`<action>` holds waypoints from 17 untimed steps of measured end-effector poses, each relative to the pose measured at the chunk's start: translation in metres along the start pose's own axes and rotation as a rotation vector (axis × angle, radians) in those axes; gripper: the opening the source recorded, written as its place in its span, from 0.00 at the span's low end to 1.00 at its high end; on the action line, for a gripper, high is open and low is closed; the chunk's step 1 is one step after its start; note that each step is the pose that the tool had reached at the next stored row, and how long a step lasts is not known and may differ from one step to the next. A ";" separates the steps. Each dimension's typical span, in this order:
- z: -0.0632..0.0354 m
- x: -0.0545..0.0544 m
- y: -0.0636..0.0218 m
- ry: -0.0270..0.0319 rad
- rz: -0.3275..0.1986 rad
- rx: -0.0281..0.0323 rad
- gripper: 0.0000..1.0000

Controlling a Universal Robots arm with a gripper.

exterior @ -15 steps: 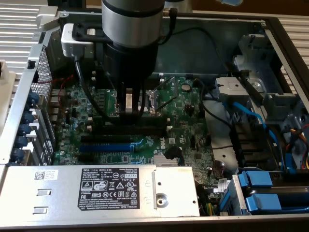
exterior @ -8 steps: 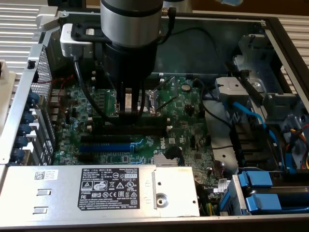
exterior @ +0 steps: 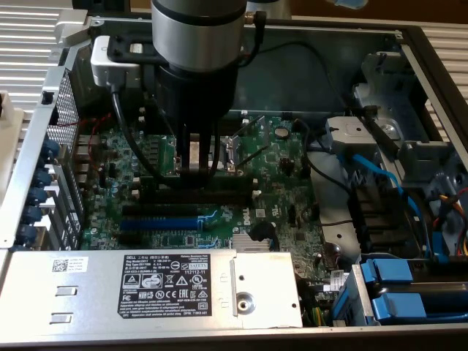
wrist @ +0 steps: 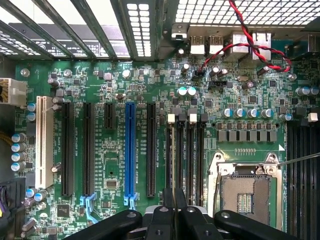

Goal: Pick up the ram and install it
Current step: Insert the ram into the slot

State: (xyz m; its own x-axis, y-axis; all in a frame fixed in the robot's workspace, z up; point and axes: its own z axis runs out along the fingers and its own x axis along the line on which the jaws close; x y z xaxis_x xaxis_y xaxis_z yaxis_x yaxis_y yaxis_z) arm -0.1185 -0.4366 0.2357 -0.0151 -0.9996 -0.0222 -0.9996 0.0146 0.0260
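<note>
My gripper (exterior: 194,162) hangs low over the green motherboard (exterior: 285,183), right above the long black memory slots (exterior: 219,196). Its fingers (wrist: 162,220) stand close together, shut on a thin stick, the ram (exterior: 194,150). In the wrist view the ram (wrist: 175,196) is seen edge-on as a narrow dark strip rising from between the fingertips, and the gripper (wrist: 175,215) is in line with the black slots with white end clips (wrist: 185,150). How deep the ram sits in a slot is hidden by the fingers.
A blue expansion slot (wrist: 131,150) and several black ones lie beside the memory slots. The open CPU socket (wrist: 247,192) is on their other side. Red-black twisted wire (wrist: 240,45) crosses the board's rear. A labelled metal cover (exterior: 146,281) and blue drive caddies (exterior: 409,292) border the board.
</note>
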 end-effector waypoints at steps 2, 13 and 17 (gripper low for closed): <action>0.0000 0.000 0.0001 0.0000 0.002 0.0003 0.12; 0.0000 0.000 0.0013 -0.0006 0.021 0.0050 0.12; 0.0001 0.000 0.0020 -0.0007 0.022 0.0070 0.12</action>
State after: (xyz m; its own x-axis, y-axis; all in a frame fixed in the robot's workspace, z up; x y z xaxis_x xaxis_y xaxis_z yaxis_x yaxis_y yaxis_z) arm -0.1205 -0.4366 0.2357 -0.0367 -0.9991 -0.0225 -0.9992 0.0363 0.0195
